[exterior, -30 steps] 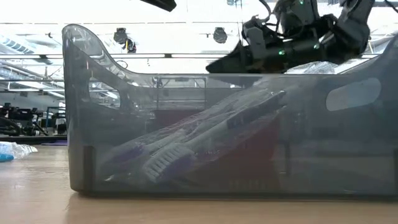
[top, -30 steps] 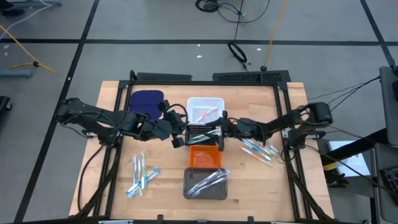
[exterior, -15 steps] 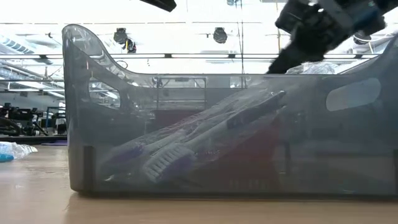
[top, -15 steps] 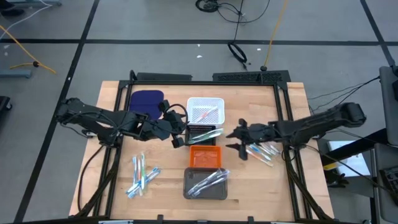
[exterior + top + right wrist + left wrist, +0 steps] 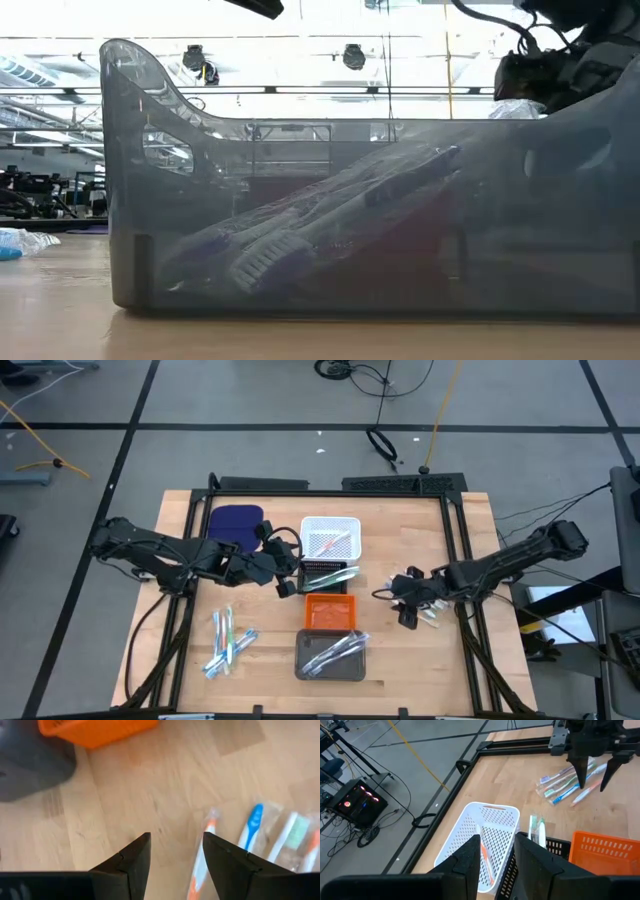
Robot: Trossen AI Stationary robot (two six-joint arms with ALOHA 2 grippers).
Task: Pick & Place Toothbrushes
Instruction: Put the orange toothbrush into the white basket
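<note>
The wooden bench top (image 5: 400, 650) carries a line of four small rectangular trays down its middle: a white perforated plastic tray (image 5: 330, 537) nearest the far edge, then a black tray (image 5: 322, 578), an orange perforated tray (image 5: 329, 613), and a grey translucent tray (image 5: 331, 656) nearest the front edge. A dark blue rounded pad (image 5: 235, 520) lies toward the far left corner. The thin plastic toothbrushes are distributed in several places: one loose group (image 5: 228, 639) lies near the front left corner, a second wrapped group (image 5: 424, 605) lies toward the right edge, a red-pink one (image 5: 331, 544) lies in the white tray, green ones (image 5: 331, 573) lie on the black tray, and several wrapped ones (image 5: 335, 650) lie in the grey tray. The left gripper (image 5: 288, 567) is positioned at the left side of the white and black trays; its two dark fingers (image 5: 470, 861) stand slightly apart and hold nothing. The right gripper (image 5: 396, 603) is positioned over the bench beside the right-hand group, its fingers (image 5: 131, 857) spread open and empty, with a wrapped orange-tipped toothbrush (image 5: 201, 855) on the wood just ahead of them.
</note>
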